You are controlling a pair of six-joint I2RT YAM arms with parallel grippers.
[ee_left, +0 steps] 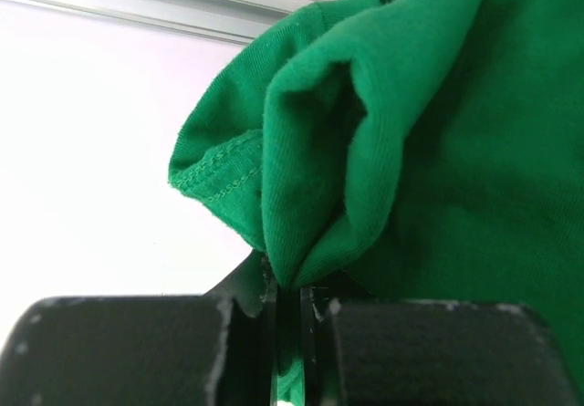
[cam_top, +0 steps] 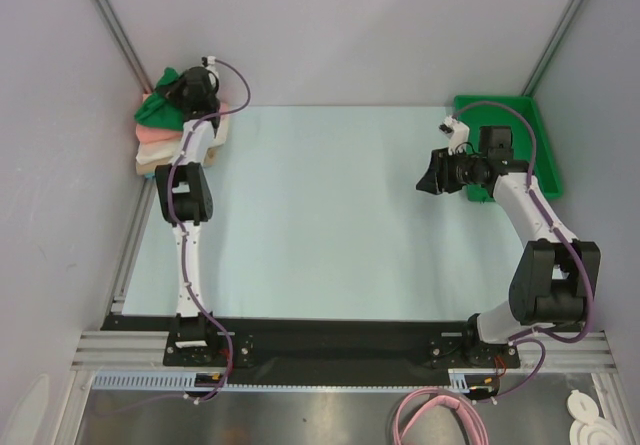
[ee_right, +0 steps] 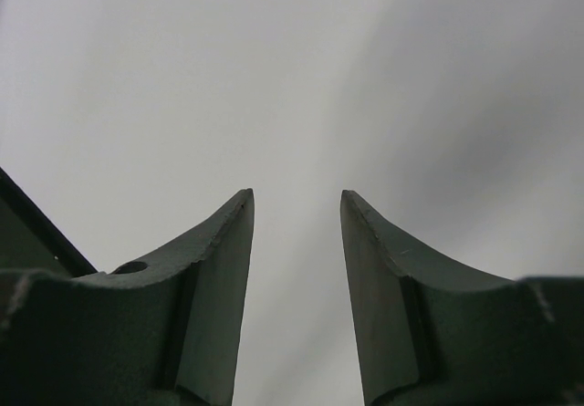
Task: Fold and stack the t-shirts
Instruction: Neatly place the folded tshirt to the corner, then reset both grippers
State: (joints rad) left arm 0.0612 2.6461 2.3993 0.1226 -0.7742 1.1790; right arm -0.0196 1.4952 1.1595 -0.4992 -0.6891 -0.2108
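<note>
A stack of folded t-shirts sits at the table's far left corner: a salmon pink one (cam_top: 160, 137), a white one and a tan one (cam_top: 148, 164) under it. The dark green t-shirt (cam_top: 157, 111) lies on top of the stack. My left gripper (cam_top: 190, 85) is over it and is shut on a pinched fold of the green cloth (ee_left: 365, 150). My right gripper (cam_top: 428, 177) is open and empty, held above the table at the right, next to the bin; its fingers (ee_right: 219, 251) point at the bare table top.
A rigid green plastic bin (cam_top: 540, 135) stands at the far right, partly behind my right arm. The pale table top (cam_top: 320, 215) lies between the arms. Grey walls and metal frame rails close in the left, back and right sides.
</note>
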